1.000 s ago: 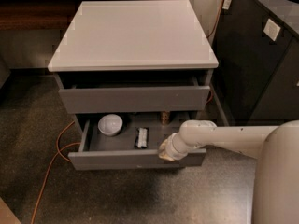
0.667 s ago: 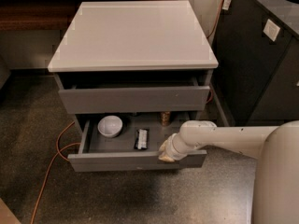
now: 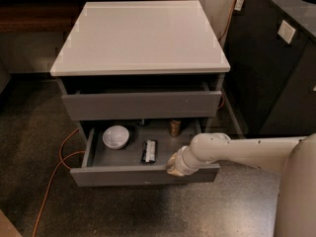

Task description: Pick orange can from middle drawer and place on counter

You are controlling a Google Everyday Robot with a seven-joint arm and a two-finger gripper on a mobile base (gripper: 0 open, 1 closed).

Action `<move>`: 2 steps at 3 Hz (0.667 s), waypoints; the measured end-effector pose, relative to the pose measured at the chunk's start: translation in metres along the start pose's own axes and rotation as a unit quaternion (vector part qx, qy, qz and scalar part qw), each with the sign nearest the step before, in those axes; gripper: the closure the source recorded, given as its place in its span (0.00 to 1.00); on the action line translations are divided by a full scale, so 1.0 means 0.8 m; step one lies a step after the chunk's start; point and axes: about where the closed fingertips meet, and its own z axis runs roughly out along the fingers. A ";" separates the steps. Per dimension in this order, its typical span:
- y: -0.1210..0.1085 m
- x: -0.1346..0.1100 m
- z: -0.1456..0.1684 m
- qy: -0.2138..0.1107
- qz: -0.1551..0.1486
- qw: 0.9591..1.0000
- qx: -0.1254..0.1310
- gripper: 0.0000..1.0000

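Three things we see in the open middle drawer (image 3: pixel 123 176): the orange can (image 3: pixel 175 127) upright at its back right, a white bowl (image 3: pixel 115 137) at its left, a black packet (image 3: pixel 149 150) midway. The gripper (image 3: pixel 174 166) sits at its front edge; its grip we cannot tell.

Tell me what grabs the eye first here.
A pale arm reaches in from the picture's right, its pincer at the front edge of the open middle drawer. Inside are a white bowl at left, a black packet mid-tray and the orange can standing at the back. The pale counter tops the cabinet.
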 end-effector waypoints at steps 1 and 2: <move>0.002 0.000 0.000 0.000 0.000 1.000 0.000 1.00; 0.002 0.000 0.000 0.000 0.000 1.000 0.000 1.00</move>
